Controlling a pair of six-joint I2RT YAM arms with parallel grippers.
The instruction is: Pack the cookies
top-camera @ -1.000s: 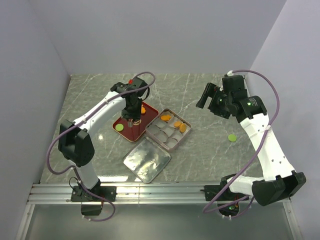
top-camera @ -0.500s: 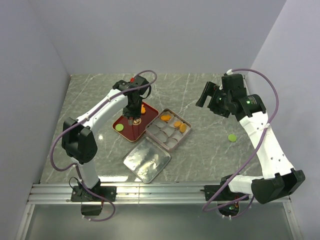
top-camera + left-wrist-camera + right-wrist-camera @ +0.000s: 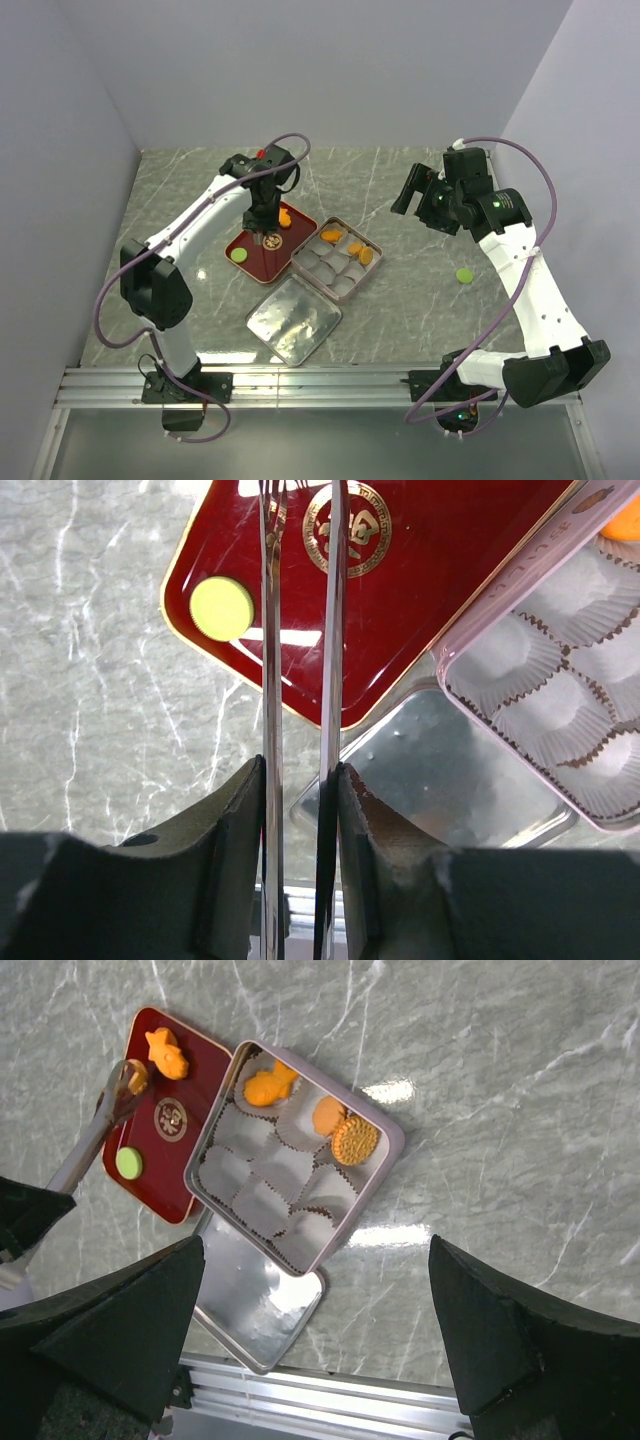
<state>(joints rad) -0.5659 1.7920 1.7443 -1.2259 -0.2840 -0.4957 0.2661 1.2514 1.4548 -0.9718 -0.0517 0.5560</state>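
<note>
Step, as judged: lifting a round orange cookie (image 3: 135, 1075) off the red tray (image 3: 430, 610) with tongs (image 3: 330, 630), bound for the box (image 3: 395, 1145).

State of left gripper (image 3: 300, 770): fingers pressed on the tongs' two blades, a narrow gap left between the blades. Tong tips pinching the round cookie by the tray's far-left edge, between the fish cookie (image 3: 165, 1052) at the far corner and the green cookie (image 3: 222, 608) at the left corner. Raised or resting on the tray: cannot tell.

State of right gripper (image 3: 316, 1250): fingers spread wide, nothing between.

Already packed: three orange cookies (image 3: 327, 1115) in cups along the box's far-right edge. Loose green cookie (image 3: 464, 274) near the worktop's right edge.

To do it well: squeeze lightly and evenly across the cookie's width to avoid cracking or flipping it. Lift straight up. Carry level to an empty cup. Release low.

Orientation: round cookie flat, face up, no long axis. Fish cookie's long axis slanted across the tray's far corner; head end too small to tell.
</note>
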